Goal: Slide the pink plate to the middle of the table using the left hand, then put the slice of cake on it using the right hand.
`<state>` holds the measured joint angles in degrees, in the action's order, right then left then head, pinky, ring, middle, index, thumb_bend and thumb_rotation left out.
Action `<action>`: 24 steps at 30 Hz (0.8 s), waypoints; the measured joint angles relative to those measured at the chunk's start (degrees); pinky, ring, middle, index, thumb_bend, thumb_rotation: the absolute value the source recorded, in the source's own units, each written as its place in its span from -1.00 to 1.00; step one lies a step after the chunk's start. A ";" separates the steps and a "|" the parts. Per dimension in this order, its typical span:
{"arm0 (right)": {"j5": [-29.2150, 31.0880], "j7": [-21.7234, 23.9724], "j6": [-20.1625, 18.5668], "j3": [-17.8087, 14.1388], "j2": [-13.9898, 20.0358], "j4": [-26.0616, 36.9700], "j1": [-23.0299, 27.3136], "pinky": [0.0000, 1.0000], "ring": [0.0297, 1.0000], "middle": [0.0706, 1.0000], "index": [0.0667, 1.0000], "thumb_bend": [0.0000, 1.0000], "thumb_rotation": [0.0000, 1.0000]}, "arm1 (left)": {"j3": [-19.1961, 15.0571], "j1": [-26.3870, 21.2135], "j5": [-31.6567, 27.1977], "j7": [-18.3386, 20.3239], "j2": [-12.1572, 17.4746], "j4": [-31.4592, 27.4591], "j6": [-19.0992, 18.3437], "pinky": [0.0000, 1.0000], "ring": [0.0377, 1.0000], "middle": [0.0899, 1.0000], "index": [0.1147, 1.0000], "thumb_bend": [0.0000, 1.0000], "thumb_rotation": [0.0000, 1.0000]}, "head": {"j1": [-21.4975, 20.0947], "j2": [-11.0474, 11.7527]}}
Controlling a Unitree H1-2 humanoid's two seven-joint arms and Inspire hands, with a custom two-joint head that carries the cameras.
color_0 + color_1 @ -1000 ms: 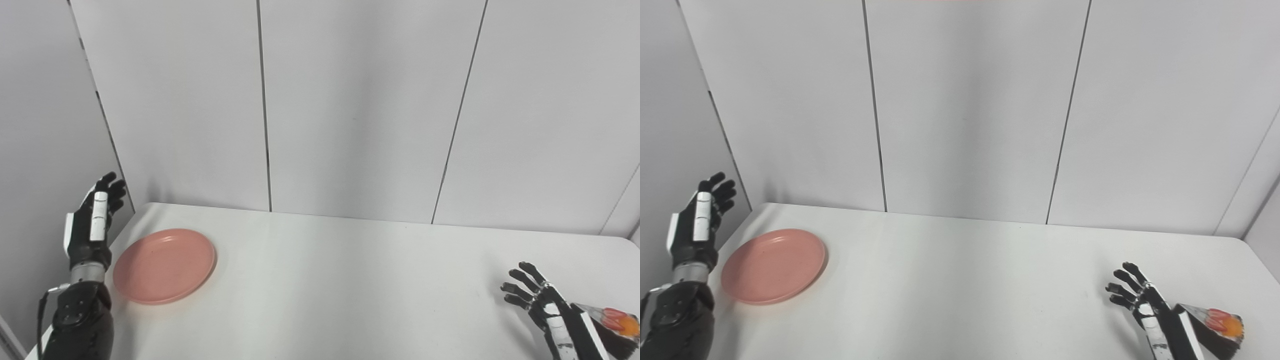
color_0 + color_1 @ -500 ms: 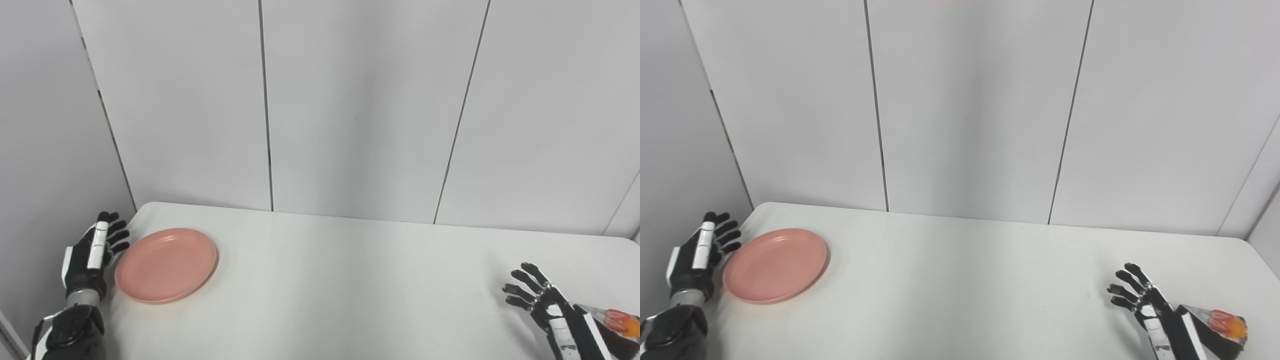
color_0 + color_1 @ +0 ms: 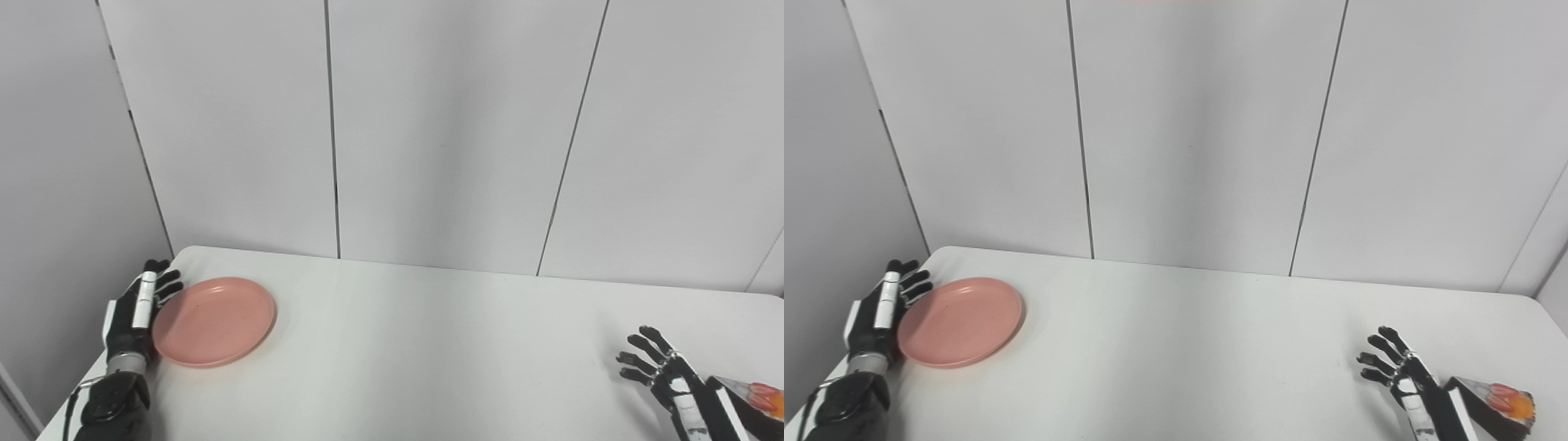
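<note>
The pink plate lies flat on the white table near its far left corner. My left hand stands open at the plate's left rim, fingers straight and pointing away from me, touching or nearly touching the rim. At the bottom right my right hand hovers open with its fingers spread, holding nothing. The slice of cake, dark with a red and orange topping, sits on the table just right of that wrist, partly hidden by the arm.
Grey wall panels rise behind the table's far edge and along its left side. The table's left edge runs right beside my left forearm.
My left hand came down from a raised pose and moved right, onto the table against the plate's left rim. The camera has shifted a little. My right hand has hardly moved.
</note>
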<state>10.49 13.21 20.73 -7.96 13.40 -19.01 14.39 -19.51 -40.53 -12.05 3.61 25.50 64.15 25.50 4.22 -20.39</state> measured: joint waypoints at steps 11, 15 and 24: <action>-0.42 -0.80 -0.76 0.33 -0.50 0.68 -0.17 0.47 0.52 0.68 0.72 0.89 0.81 | 0.90 0.32 -0.16 5.32 -4.85 -4.68 0.03 0.42 0.50 0.48 0.43 0.65 0.70 | -0.44 -0.18; -0.41 -0.96 -1.44 0.33 -0.64 0.93 -0.21 0.46 0.52 0.68 0.72 0.88 0.81 | 2.16 0.34 -0.40 5.41 -6.03 -5.71 0.03 0.44 0.50 0.47 0.46 0.61 0.75 | -0.53 -0.26; -0.44 -1.00 -1.74 0.56 -0.83 1.31 -0.34 0.46 0.51 0.69 0.74 0.86 0.81 | 6.54 0.83 1.81 4.83 -8.67 -8.39 -0.03 0.49 0.60 0.59 0.57 0.54 0.79 | -1.32 -0.79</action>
<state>10.06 12.21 18.99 -7.41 12.57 -17.70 14.05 -12.97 -39.70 -10.24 8.44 16.83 55.76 25.48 2.90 -21.18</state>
